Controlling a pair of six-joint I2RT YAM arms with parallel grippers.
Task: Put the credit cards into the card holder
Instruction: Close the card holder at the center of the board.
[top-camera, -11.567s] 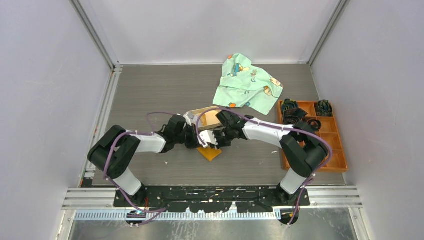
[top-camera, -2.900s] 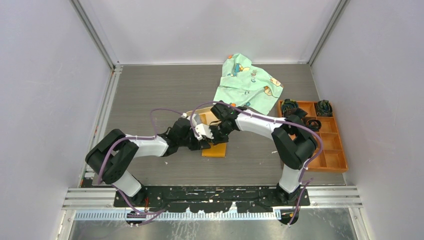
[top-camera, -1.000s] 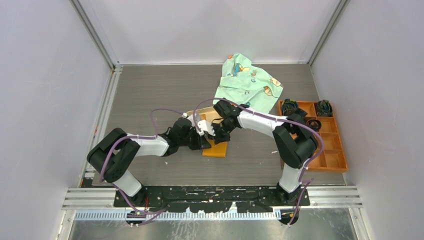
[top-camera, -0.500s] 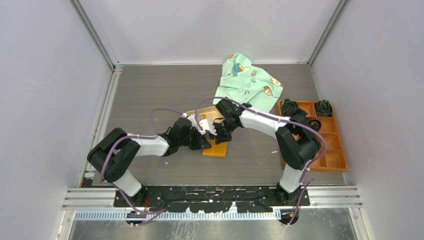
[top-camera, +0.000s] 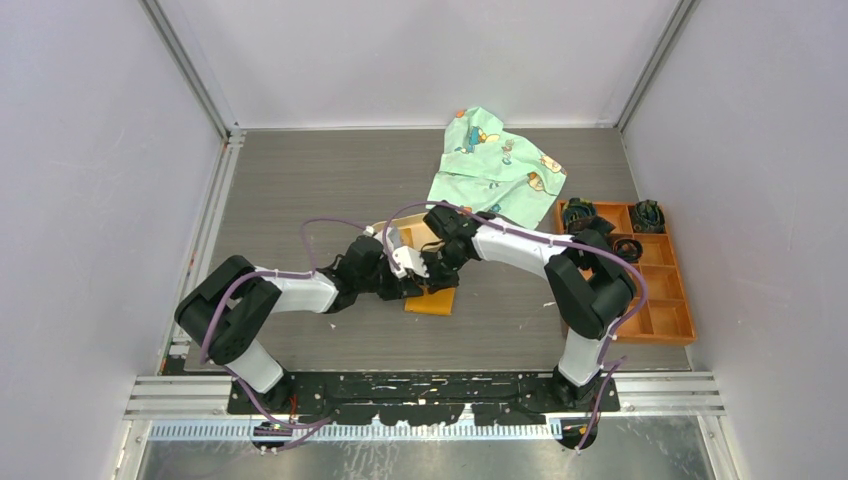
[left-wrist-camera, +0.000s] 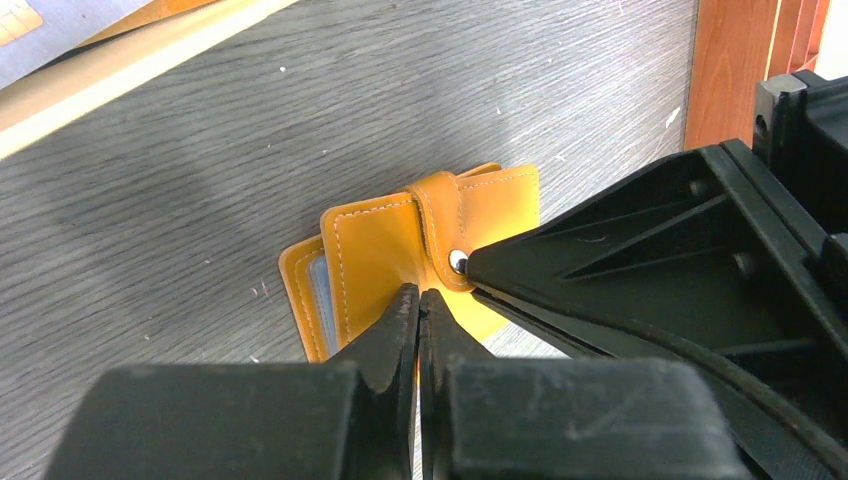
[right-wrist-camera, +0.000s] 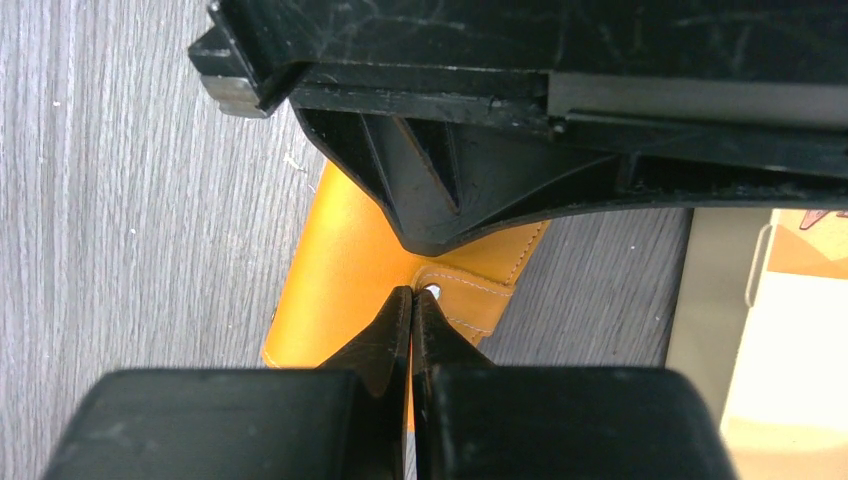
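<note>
The orange-tan card holder (top-camera: 433, 300) lies folded on the table between both grippers. In the left wrist view the card holder (left-wrist-camera: 375, 255) shows its strap and snap button (left-wrist-camera: 458, 261), and a light-blue credit card edge (left-wrist-camera: 322, 300) sits inside its left side. My left gripper (left-wrist-camera: 418, 293) is shut, with its tips on the holder's top flap. My right gripper (right-wrist-camera: 411, 292) is shut, with its tips on the card holder (right-wrist-camera: 335, 265) next to the snap button (right-wrist-camera: 432, 291). Another light-blue card (left-wrist-camera: 60, 25) shows at the top left, on the tray.
A tan tray (top-camera: 420, 232) lies just behind the holder; its edge (left-wrist-camera: 130, 70) shows in the left wrist view. A green printed cloth (top-camera: 497, 165) lies at the back. An orange compartment box (top-camera: 650, 290) with black parts stands at the right.
My right gripper had drawn back toward the tray half a second ago and has come down onto the holder again. The left gripper and the holder have stayed put.
</note>
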